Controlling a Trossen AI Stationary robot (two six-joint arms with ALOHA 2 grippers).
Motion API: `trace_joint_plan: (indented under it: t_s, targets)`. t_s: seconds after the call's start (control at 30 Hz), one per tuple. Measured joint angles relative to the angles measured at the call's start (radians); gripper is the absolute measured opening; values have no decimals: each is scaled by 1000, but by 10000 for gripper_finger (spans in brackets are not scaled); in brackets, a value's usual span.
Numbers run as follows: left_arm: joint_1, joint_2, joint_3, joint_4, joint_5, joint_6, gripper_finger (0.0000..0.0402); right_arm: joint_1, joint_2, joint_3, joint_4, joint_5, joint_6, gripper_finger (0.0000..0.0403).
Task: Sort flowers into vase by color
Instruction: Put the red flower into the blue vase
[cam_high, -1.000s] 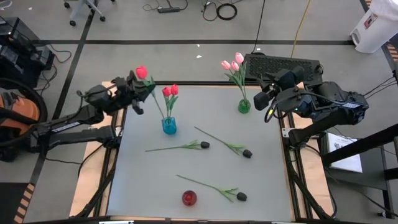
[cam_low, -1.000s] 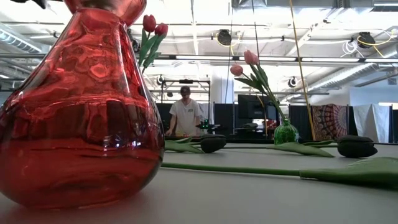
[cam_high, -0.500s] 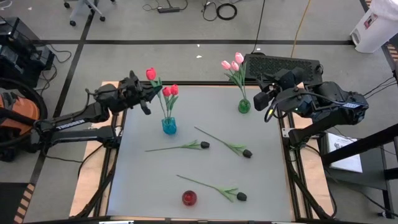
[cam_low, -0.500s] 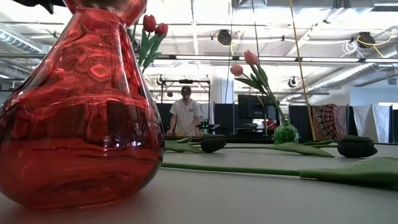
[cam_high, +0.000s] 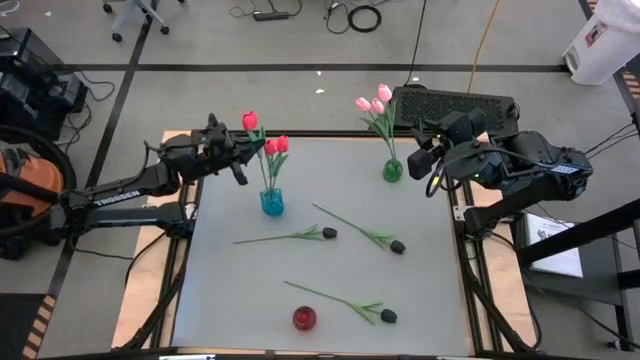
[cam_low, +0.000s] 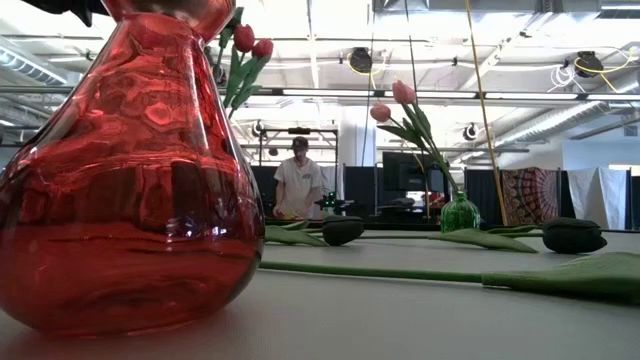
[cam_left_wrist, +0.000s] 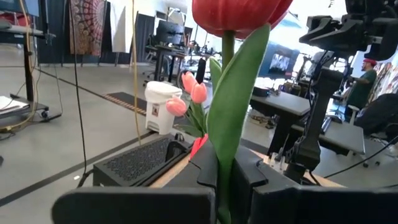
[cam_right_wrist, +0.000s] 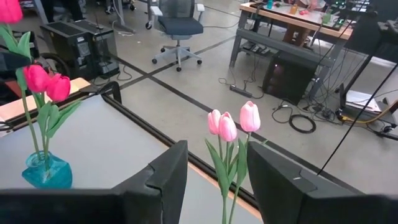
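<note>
Table (cam_high: 420, 300) edges: left pincer (cam_high: 240, 155) clamps a red tulip (cam_high: 250, 121); right pincer (cam_high: 425, 160) half-wide, empty.

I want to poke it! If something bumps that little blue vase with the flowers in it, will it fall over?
Probably easily. The blue vase is small and squat, while its two red tulips stand tall above it, so it looks top-heavy. It appears to be glass, so a fall might break it. The left hand, carrying a third tulip, should go gently.

2 dark, jointed arms, white lettering along the left arm (cam_high: 110, 198).
</note>
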Motion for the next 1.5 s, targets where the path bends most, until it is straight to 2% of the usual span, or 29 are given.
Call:
trace_joint_plan:
  t_s: [0.57,0.73,1.07,1.5]
  targets:
    - [-3,-2,0,-37,29,-6,13,0,0,0,0,1,-46,157]
    - [-3,-2,0,-37,67,-6,14,0,0,0,0,1,-50,157]
    - [-3,-2,0,-33,77,-85,86,0,0,0,0,1,-54,157]
    - [-3,-42,0,-27,88,-101,91,0,0,0,-1,2,-54,157]
